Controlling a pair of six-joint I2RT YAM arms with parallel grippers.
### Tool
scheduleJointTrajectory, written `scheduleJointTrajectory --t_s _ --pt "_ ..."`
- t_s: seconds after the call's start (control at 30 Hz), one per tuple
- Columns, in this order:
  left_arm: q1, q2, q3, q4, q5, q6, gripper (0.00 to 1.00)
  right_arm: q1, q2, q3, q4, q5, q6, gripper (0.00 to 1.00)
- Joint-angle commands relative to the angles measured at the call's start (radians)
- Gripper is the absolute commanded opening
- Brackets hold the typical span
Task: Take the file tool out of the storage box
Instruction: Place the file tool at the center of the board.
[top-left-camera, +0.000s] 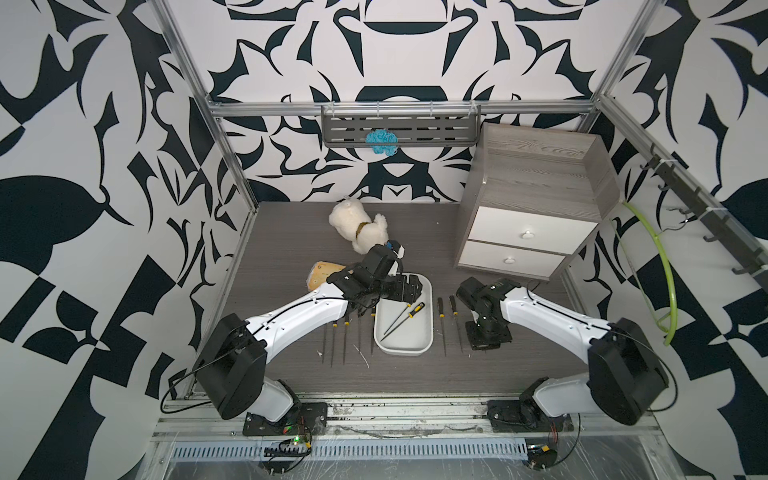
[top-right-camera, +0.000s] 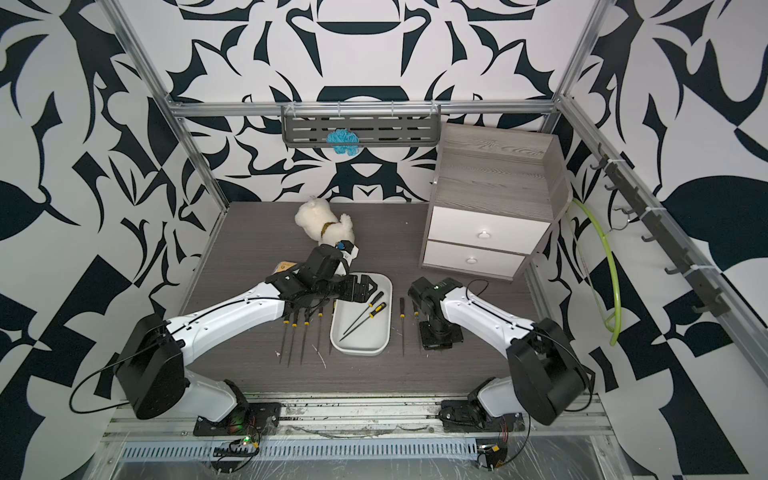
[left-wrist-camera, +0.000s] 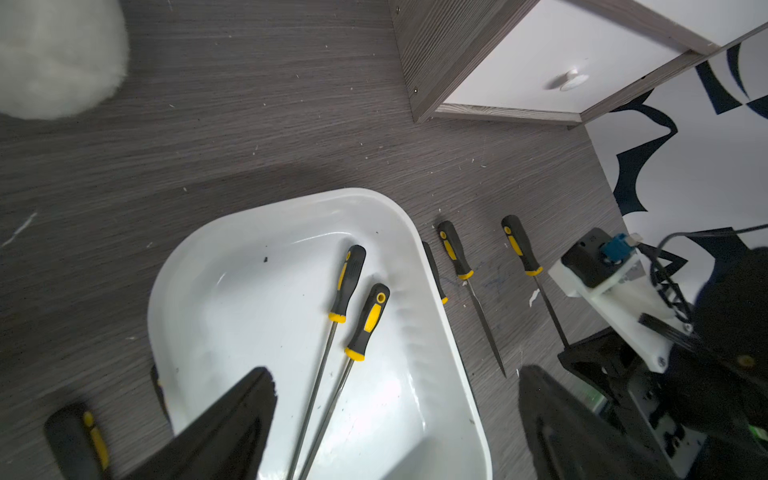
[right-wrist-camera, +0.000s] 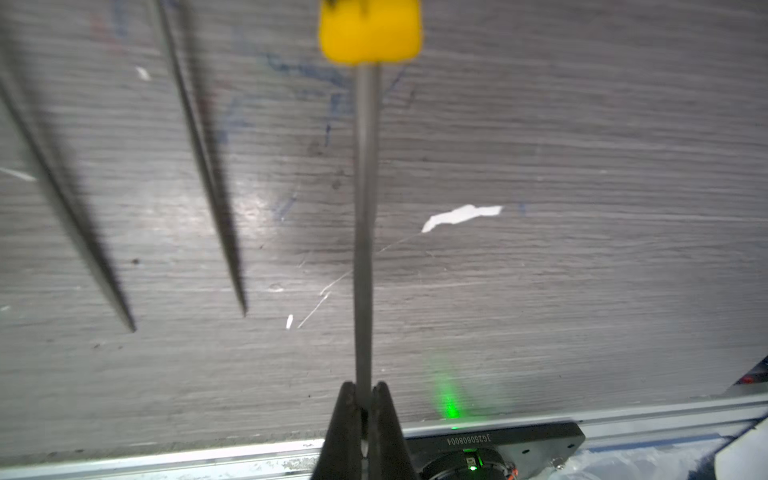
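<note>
Files first: two lie side by side on the floor of the storage box (top-left-camera: 409, 340), the white tray in the middle of the table (top-left-camera: 291, 249). They are a first file (left-wrist-camera: 348, 282) and a second file (left-wrist-camera: 370, 320), with handles toward the far right of the box and tips slanting to its near left. My left gripper (left-wrist-camera: 395, 374) hangs over the far part of the box with its fingers spread wide and nothing between them. My right gripper (right-wrist-camera: 362, 401) is down low at the table to the right of the box. Its fingers are pinched together on the bare metal shaft of a third file (right-wrist-camera: 365, 208), some way along from the yellow collar. Two loose files (left-wrist-camera: 455, 253) lie on the table between that one and the box, and a row of other files (top-left-camera: 345, 340) lies left of the box, partly under my left arm. A grey cabinet (top-left-camera: 528, 232) stands at the back right, and a white plush toy (top-left-camera: 359, 226) sits behind the box.
</note>
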Motion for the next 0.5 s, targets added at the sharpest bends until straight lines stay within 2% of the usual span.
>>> scheduleJointTrajectory --t_s 0.0,0.47 --pt "-0.002 0.035 0.031 -0.045 0.025 0.019 0.95 -0.013 0.029 0.055 -0.01 -0.035 -0.041 0.0" --pt "-0.04 0.274 0.216 -0.238 -0.044 0.102 0.86 -0.079 0.15 0.045 0.047 -0.046 -0.082 0.0"
